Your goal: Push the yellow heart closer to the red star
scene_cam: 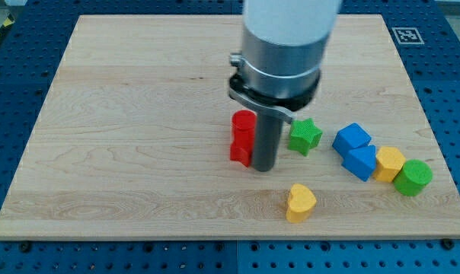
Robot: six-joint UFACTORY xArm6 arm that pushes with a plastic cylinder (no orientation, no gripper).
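The yellow heart (300,202) lies near the view's bottom, right of centre. A red block (242,137), partly hidden by the rod so its shape is unclear, stands up and to the left of the heart. My tip (264,167) rests on the board right against the red block's right side. The tip is above and to the left of the yellow heart, with a gap between them.
A green star (305,135) lies just right of the rod. Further right sit two blue blocks (356,150), a yellow block (388,164) and a green cylinder (413,177) in a cluster. The wooden board (123,114) ends near the view's bottom.
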